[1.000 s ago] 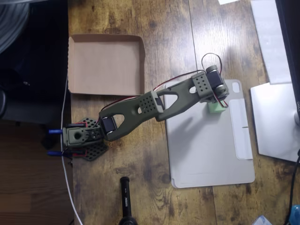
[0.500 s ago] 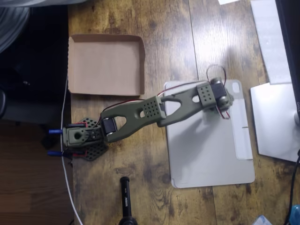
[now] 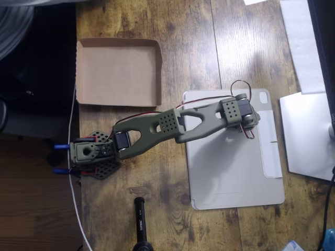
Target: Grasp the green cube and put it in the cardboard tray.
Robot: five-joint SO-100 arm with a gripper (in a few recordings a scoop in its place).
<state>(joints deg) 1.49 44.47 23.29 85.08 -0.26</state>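
reaching from its base (image 3: pixel 93 154) at the 8 o'clock side of the overhead view, the olive-green arm (image 3: pixel 172 124) is stretching toward 3 o'clock across the wooden bench (image 3: pixel 183 47). its wrist is ending in the tool (image 3: pixel 245 119), which is hanging over the upper part of the light-grey tablet cover (image 3: pixel 235 172). the tool is pointing straight down, so its fingers are lying hidden under the wrist housing; how far they are standing apart cannot be told, nor whether they are holding anything. red and black wires (image 3: pixel 246 89) are looping up from the wrist toward 12 o'clock.

the green cube cannot be made out; the wrist is covering the spot of the cover under the tool, so its place cannot be stated.

the cardboard tray (image 3: pixel 158 73) is lying flat on the bench at 10 o'clock, well apart from the tool, with its long side running 9 to 3 o'clock. its brown floor is showing bare. its lower wall is sitting near the arm's elbow section but is not touching it.

a black cylindrical object (image 3: pixel 141 219) is lying at 6 o'clock on the bench. a white cable (image 3: pixel 77 198) is running along the bench's 9 o'clock edge. pale flat objects (image 3: pixel 306 133) are resting at 3 o'clock, just beside the tablet cover.
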